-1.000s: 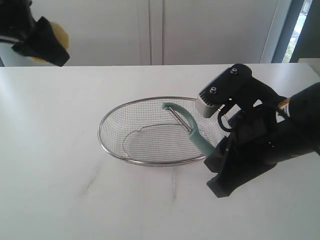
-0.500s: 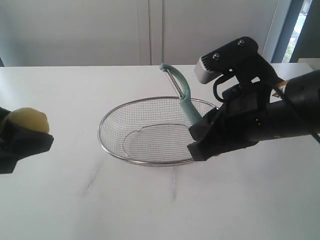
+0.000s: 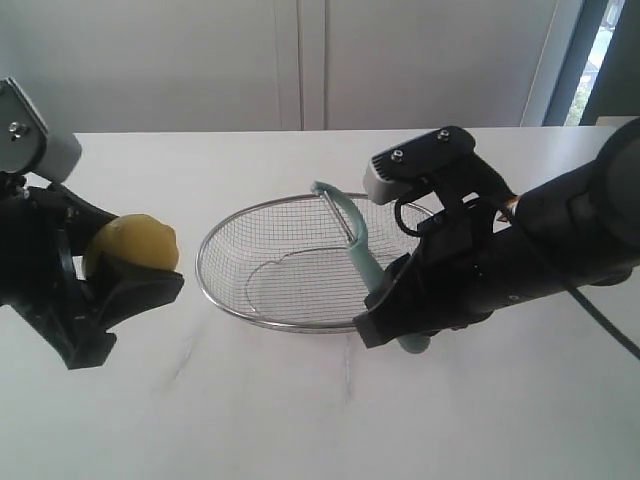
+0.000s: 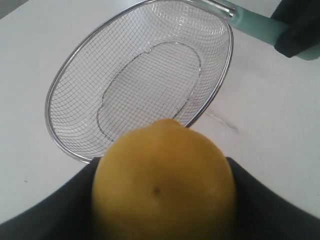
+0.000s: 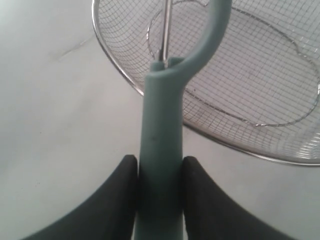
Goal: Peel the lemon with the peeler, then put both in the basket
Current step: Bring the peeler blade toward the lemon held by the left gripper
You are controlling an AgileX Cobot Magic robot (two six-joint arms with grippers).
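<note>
The yellow lemon (image 3: 132,245) is held in my left gripper (image 3: 125,270), which is shut on it to the left of the basket (image 3: 215,285), above the table. In the left wrist view the lemon (image 4: 164,182) fills the space between the black fingers (image 4: 265,210), with the wire mesh basket (image 4: 65,80) beyond it. My right gripper (image 3: 395,315) is shut on the handle of the teal peeler (image 3: 362,258) at the basket's near right rim. The peeler's hooked head and blade lean over the basket. In the right wrist view the peeler (image 5: 162,130) runs straight out between the pads (image 5: 196,172) toward the basket (image 5: 280,159).
A white table (image 3: 300,420) carries the basket in its middle. White cabinet doors (image 3: 300,60) stand behind the table. A window strip (image 3: 600,50) shows at the far right.
My left gripper with the lemon came in from the left edge toward the basket. My right gripper dropped lower and the peeler's head came down over the basket.
</note>
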